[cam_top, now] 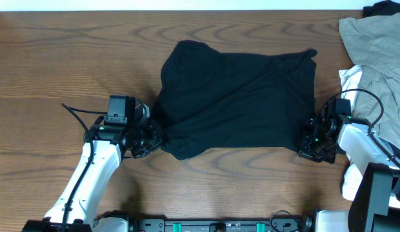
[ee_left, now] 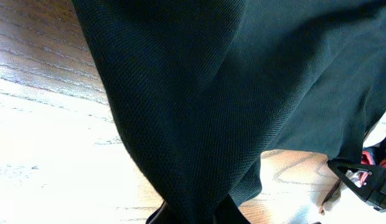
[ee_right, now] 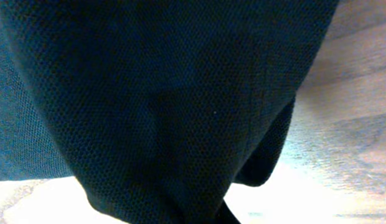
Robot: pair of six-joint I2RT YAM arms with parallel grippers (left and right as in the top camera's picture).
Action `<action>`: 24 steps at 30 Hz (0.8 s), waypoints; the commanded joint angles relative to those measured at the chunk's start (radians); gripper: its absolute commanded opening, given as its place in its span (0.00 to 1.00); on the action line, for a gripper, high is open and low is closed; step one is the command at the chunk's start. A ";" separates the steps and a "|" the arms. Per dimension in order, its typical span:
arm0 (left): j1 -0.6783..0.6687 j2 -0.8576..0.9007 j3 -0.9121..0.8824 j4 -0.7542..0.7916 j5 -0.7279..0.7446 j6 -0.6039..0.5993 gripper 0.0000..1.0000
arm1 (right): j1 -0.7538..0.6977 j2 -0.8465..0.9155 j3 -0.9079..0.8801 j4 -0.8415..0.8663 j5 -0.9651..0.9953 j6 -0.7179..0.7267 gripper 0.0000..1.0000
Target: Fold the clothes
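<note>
The black garment [cam_top: 235, 96] lies spread across the middle of the wooden table, folded into a rough rectangle; no logo shows. My left gripper [cam_top: 153, 137] is shut on its front left corner, and the fabric bunches down into the jaws in the left wrist view [ee_left: 199, 124]. My right gripper [cam_top: 311, 138] is shut on its front right corner, where black fabric [ee_right: 168, 106] fills the right wrist view. The fingertips of both grippers are hidden by cloth.
A beige-khaki garment [cam_top: 374, 51] lies at the back right. A white item [cam_top: 350, 77] lies beside it, near my right arm. Another dark item [cam_top: 384, 9] sits at the far right corner. The table's front edge runs below both arms.
</note>
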 commanded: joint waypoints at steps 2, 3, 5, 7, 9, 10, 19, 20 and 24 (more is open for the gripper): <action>0.005 -0.001 0.024 0.008 -0.012 0.023 0.06 | -0.002 -0.019 0.019 0.000 -0.015 0.003 0.01; 0.005 -0.002 0.024 0.014 -0.012 0.023 0.06 | -0.002 -0.032 0.043 -0.014 -0.011 0.003 0.01; 0.005 -0.007 0.029 0.021 -0.011 0.027 0.06 | -0.002 -0.062 0.097 -0.045 -0.011 -0.003 0.01; 0.005 -0.019 0.050 0.017 0.005 0.036 0.06 | -0.002 -0.103 0.175 -0.088 -0.011 -0.020 0.01; 0.005 -0.039 0.079 0.016 0.041 0.041 0.06 | -0.002 -0.146 0.265 -0.132 -0.010 -0.043 0.01; 0.005 -0.055 0.099 0.016 0.062 0.041 0.06 | -0.002 -0.168 0.313 -0.154 -0.006 -0.054 0.01; 0.005 -0.215 0.286 0.021 0.099 0.041 0.06 | -0.003 -0.254 0.580 -0.259 0.023 -0.130 0.01; 0.005 -0.229 0.311 0.021 0.098 0.041 0.06 | -0.003 -0.254 0.591 -0.261 0.024 -0.137 0.01; 0.005 -0.247 0.351 0.022 0.097 0.040 0.06 | -0.003 -0.254 0.595 -0.257 0.023 -0.137 0.01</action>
